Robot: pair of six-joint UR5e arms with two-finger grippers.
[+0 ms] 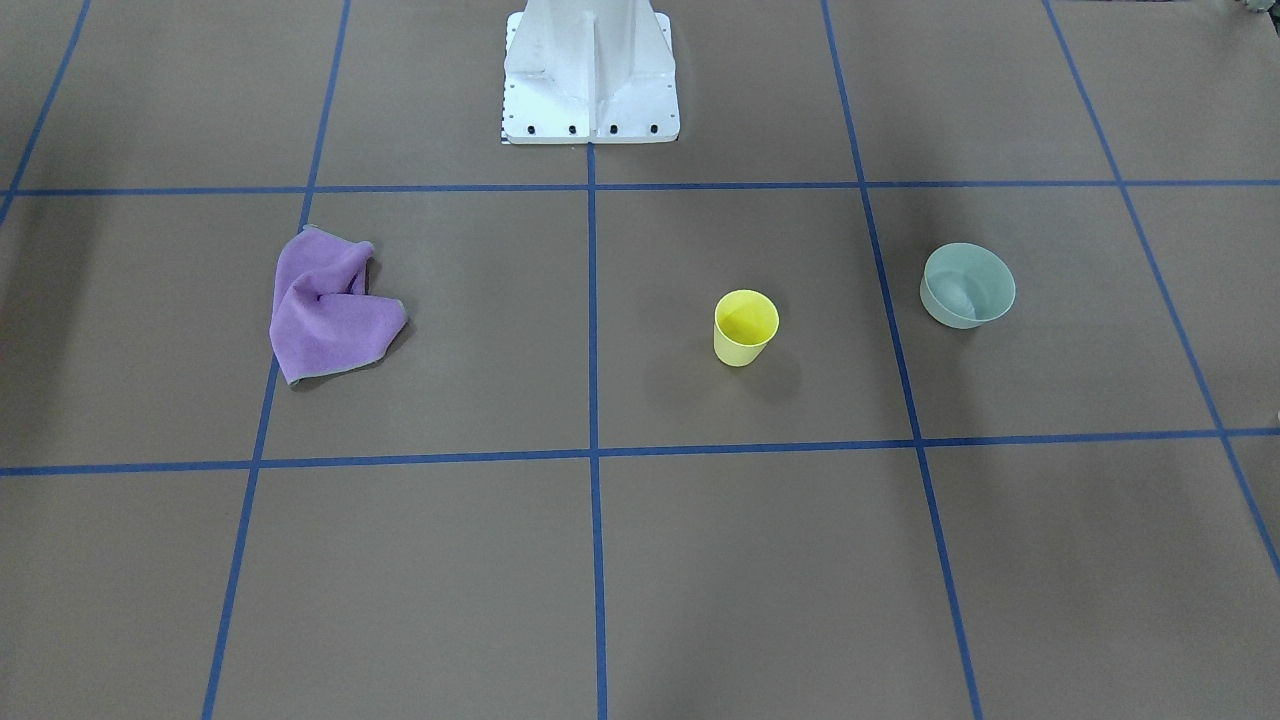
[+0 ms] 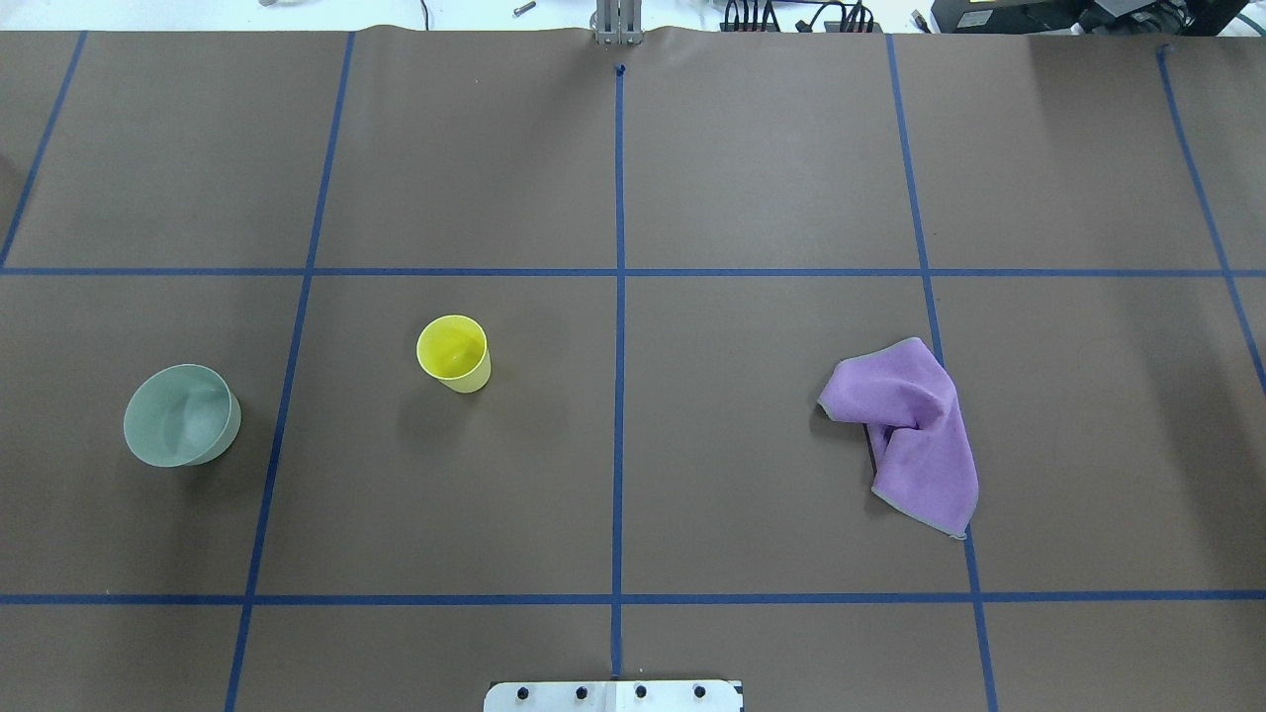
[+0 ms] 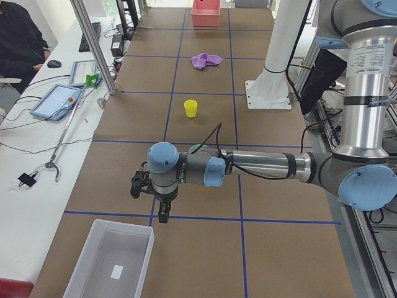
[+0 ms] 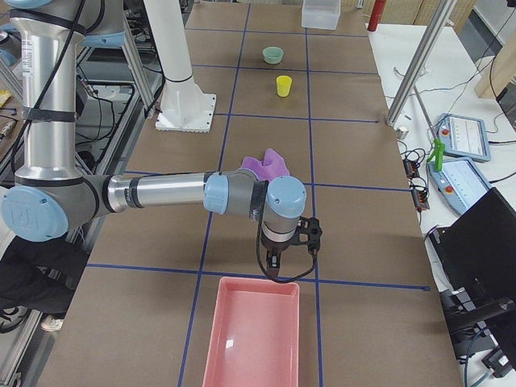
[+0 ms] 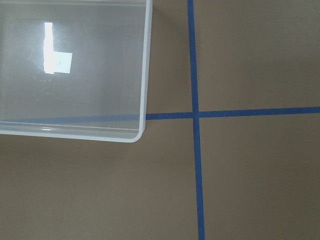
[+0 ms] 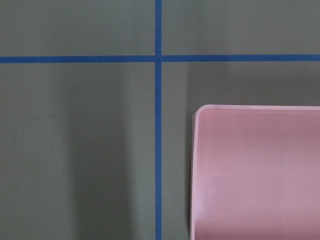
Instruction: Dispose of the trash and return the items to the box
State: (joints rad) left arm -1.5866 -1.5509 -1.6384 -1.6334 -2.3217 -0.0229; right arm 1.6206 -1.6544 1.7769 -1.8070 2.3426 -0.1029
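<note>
1. Three things wait on the bench [image 2: 692, 445], none yet lifted. A cup [image 2: 454, 352] and a bowl [image 2: 181, 415] stand on the robot's left half and a cloth [image 2: 925, 465] lies on its right half, all well apart.
2. The step in hand, as I judge it, is the first pick. The left arm [image 3: 248, 164] suits the cup or bowl, the right arm [image 4: 161, 192] the cloth.
3. For the cup, come straight down and close over one wall at the rim, since it looks light and would likely tip if nudged sideways. For the cloth, pinch the raised fold near its middle, not a flat edge.
4. Which container takes trash cannot be told from here. The clear box [image 3: 108, 261] lies at the robot's left end of the bench, the pink bin [image 4: 251, 330] at its right end.
5. Looks: the cup is yellow and upright, mouth up, seemingly with nothing in it. The bowl is pale green and upright. The cloth is purple and crumpled, with a grey hem.
6. Each arm hovers high just beside its container, well apart from the three things. The left jaws and right jaws show only in the side views, so I cannot tell whether they stand wide or narrow.
</note>
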